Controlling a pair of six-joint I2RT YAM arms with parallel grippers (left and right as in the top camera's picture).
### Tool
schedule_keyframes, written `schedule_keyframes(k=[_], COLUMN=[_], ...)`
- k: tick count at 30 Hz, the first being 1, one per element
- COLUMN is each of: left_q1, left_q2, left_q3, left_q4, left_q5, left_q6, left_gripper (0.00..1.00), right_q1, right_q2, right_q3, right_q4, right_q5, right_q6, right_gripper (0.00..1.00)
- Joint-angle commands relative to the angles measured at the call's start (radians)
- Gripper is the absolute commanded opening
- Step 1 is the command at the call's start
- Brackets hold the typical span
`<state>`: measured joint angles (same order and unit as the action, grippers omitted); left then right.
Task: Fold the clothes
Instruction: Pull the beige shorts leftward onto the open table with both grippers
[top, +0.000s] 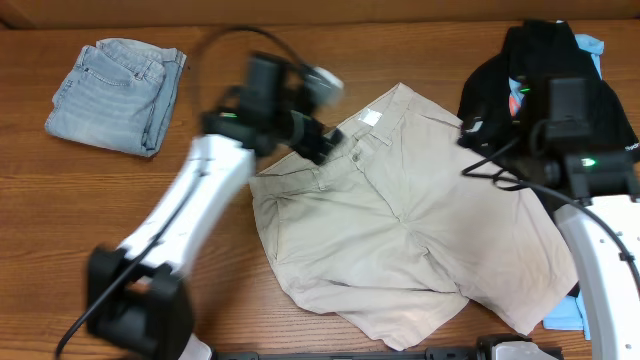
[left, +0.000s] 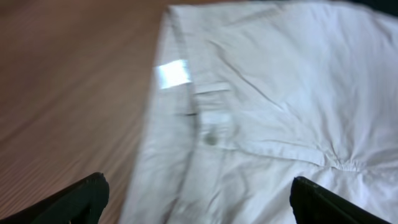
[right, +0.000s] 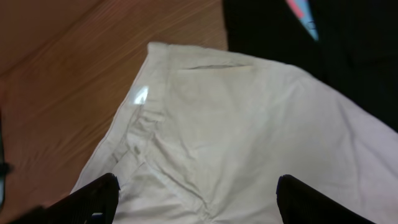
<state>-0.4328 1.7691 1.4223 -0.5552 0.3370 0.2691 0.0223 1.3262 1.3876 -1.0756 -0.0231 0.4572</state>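
Observation:
The light beige khaki shorts (top: 400, 230) lie spread flat on the wooden table, waistband toward the upper left, legs toward the lower right. My left gripper (top: 318, 140) hovers over the waistband near the button, open and empty; the left wrist view shows the waistband, button and white label (left: 211, 134) between its fingers (left: 199, 202). My right gripper (top: 478, 150) hovers over the shorts' upper right edge, open and empty; the right wrist view shows beige cloth (right: 236, 124) between its fingers (right: 196, 199).
Folded light-blue denim (top: 118, 92) lies at the far left back. A black garment (top: 545, 75) with a light-blue one under it is piled at the back right. More light-blue cloth (top: 565, 312) shows at the right front edge.

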Motion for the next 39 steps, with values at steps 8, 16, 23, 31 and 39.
schedule_keyframes(k=[8, 16, 23, 31, 39], left_q1=[-0.210, -0.191, -0.126, 0.106, 0.366], left_q2=[0.247, 0.354, 0.433, 0.436, 0.436], left_q3=[0.015, 0.015, 0.015, 0.016, 0.016], left_q4=[0.145, 0.206, 0.192, 0.080, -0.061], left_q5=[-0.246, -0.399, -0.553, -0.549, -0.406], left_q6=[0.056, -0.023, -0.151, -0.427, -0.464], left_gripper=[0.97, 0.96, 0.96, 1.00, 1.00], right_q1=[-0.085, -0.085, -0.085, -0.083, -0.080], right_q2=[-0.004, -0.001, 0.005, 0.032, 0.111], right_q3=[0.014, 0.006, -0.021, -0.106, -0.197], right_q4=[-0.011, -0.016, -0.019, 0.031, 0.161], right_q5=[-0.047, -0.051, -0.050, -0.058, -0.167], right_q6=[-0.066, -0.065, -0.065, -0.065, -0.089], right_gripper=[0.85, 0.86, 0.86, 0.86, 0.86])
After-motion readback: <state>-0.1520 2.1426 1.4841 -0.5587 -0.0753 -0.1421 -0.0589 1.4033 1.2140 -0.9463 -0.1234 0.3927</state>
